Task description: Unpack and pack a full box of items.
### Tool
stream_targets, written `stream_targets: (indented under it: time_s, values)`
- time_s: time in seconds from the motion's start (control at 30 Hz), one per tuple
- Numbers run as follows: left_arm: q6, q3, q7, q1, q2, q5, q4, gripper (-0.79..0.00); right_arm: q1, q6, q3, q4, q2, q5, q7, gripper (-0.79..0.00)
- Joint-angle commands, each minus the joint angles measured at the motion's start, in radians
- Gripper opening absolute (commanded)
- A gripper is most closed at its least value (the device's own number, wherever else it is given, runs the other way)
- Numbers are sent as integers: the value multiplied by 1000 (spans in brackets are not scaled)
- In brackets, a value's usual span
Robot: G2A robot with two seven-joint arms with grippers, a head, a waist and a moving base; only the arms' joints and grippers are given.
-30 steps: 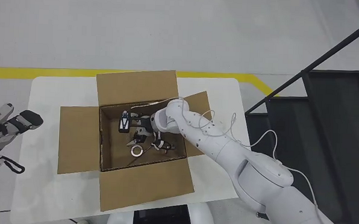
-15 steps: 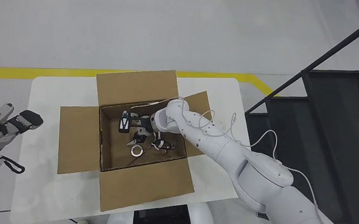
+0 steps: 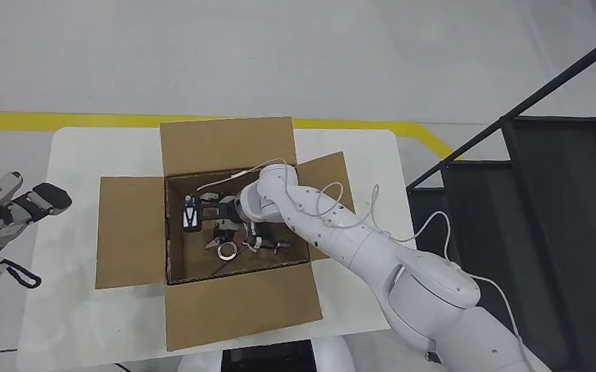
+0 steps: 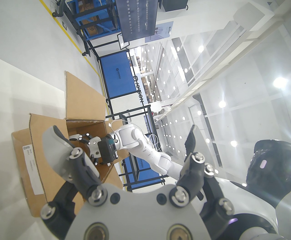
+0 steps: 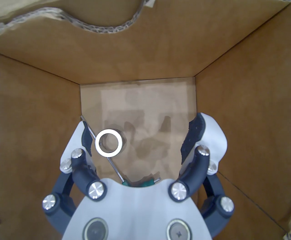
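Observation:
An open cardboard box (image 3: pixel 136 234) stands in the middle of the white table (image 3: pixel 79 166), all flaps folded out. My right gripper (image 3: pixel 192 215) is down inside it by the left wall, open with nothing between its fingers (image 5: pixel 141 129). On the box floor lies a white ring (image 5: pixel 108 142), close to one finger, across a thin metal tool with a green handle (image 5: pixel 113 167). The ring (image 3: pixel 226 250) also lies near the box's front wall. My left gripper (image 3: pixel 17 209) hangs open and empty off the table's left edge, its fingers (image 4: pixel 56 141) spread wide.
A few small dark items (image 3: pixel 258 242) lie in the box under the right arm. The left wrist view looks across at the box (image 4: pixel 86 106) with the right gripper (image 4: pixel 95 147) in it. A black metal staircase (image 3: pixel 538 196) stands to the right of the table.
My right gripper has shifted left inside the box, toward its left wall. The left arm has stayed where it was.

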Motion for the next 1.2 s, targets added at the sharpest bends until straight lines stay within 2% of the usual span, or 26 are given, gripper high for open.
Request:
stream_targets:
  time_s: [0.0, 0.97, 1.17]
  values:
    - [0, 0, 0, 0, 0, 0, 0, 0, -1, 1, -1, 1, -2, 2, 0, 0]
    - [0, 0, 0, 0, 0, 0, 0, 0, -5, 7, -3, -9, -2, -8, 0, 0]
    - [0, 0, 0, 0, 0, 0, 0, 0, 20, -51, -22, -32, -12, -56, 40, 0]
